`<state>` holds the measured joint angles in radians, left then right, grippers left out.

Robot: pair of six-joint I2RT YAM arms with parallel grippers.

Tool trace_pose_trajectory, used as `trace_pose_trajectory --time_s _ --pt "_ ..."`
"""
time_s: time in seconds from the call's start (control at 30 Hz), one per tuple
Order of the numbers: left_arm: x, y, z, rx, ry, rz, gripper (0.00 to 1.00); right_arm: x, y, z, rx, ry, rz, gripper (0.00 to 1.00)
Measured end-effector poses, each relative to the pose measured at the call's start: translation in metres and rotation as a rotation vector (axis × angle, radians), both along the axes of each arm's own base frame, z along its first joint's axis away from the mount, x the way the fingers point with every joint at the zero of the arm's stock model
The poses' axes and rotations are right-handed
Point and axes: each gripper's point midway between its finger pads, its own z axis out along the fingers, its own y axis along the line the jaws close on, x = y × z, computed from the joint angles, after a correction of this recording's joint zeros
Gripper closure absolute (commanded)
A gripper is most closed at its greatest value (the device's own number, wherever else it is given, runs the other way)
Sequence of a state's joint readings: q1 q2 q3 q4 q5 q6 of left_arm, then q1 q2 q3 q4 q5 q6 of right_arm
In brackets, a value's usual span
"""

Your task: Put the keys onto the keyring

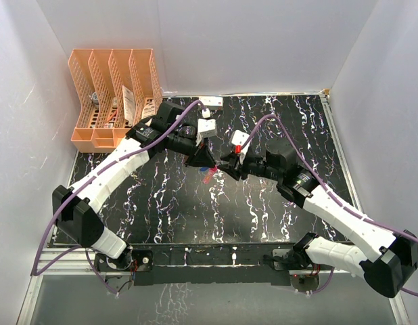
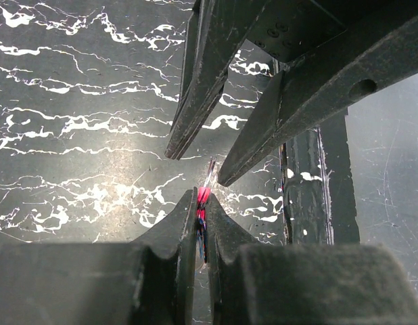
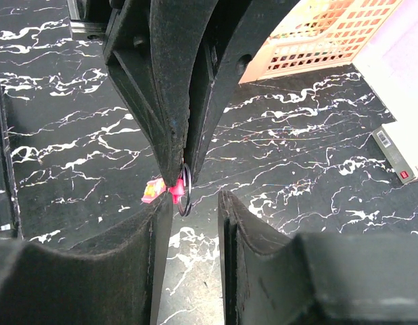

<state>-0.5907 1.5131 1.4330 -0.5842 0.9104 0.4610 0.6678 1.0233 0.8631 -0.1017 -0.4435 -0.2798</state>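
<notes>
Steadying the keyring (image 3: 176, 191) is the job just now, as I judge it, so that the right gripper (image 3: 193, 200) can get a clean hold on the metal loop. The left gripper (image 2: 201, 200) is pressed together on the red strap (image 3: 153, 193), holding it in the air above the middle of the table (image 1: 161, 203), well away from every edge. The right gripper's 2 fingers stand apart with nothing visibly between them, their tips just beside the ring (image 3: 184, 191). To do this well, that pinch should stay firm near the ring end so that the loop cannot swing. The right jaws should come in squarely over the wire and close slowly, because a skewed bite would likely twist the ring out of line. The keyring's long axis seems to run out along the left fingers, with the ring outermost past their tips and facing the right gripper. The strap's loose end sticks out to one side. From the right wrist the ring shows nearly edge-on, a narrow upright oval. Its exact tilt I cannot tell. A blue fleck beside the strap in the left pinch may be 1 of the keys, but that is unclear.
</notes>
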Motion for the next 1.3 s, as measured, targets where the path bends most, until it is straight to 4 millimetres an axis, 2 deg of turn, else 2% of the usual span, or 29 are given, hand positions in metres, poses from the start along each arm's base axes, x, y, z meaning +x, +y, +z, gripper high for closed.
trace_pose_trajectory --time_s 0.27,0.4,0.67,0.93,0.97,1.03,1.17,1.3 --pt "-0.004 0.001 -0.003 0.008 0.012 -0.015 1.00 0.002 0.003 0.001 0.006 -0.003 0.008 0.73" --pt "-0.004 0.001 -0.003 0.007 0.013 -0.021 1.00 0.002 0.005 0.005 0.012 -0.009 0.014 0.78" --pt "-0.002 0.000 -0.004 0.008 0.009 -0.026 1.00 0.001 0.009 0.002 0.013 0.008 0.032 0.99" --pt "0.000 -0.001 -0.005 0.010 0.007 -0.019 1.00 0.000 0.009 0.002 0.016 0.016 0.035 1.00" --pt "0.001 -0.001 -0.004 0.010 0.007 -0.013 0.97 0.000 0.009 0.002 0.017 0.016 0.033 1.00" --pt "0.005 -0.002 -0.004 0.008 0.002 0.007 0.84 0.002 0.009 0.003 0.019 0.012 0.025 1.00" --pt "0.012 -0.003 -0.003 0.001 -0.018 0.056 0.74 0.003 0.008 0.003 0.020 0.012 0.019 1.00" --pt "0.019 0.001 -0.001 -0.008 -0.056 0.117 0.70 0.003 0.008 0.004 0.023 0.012 0.013 1.00"
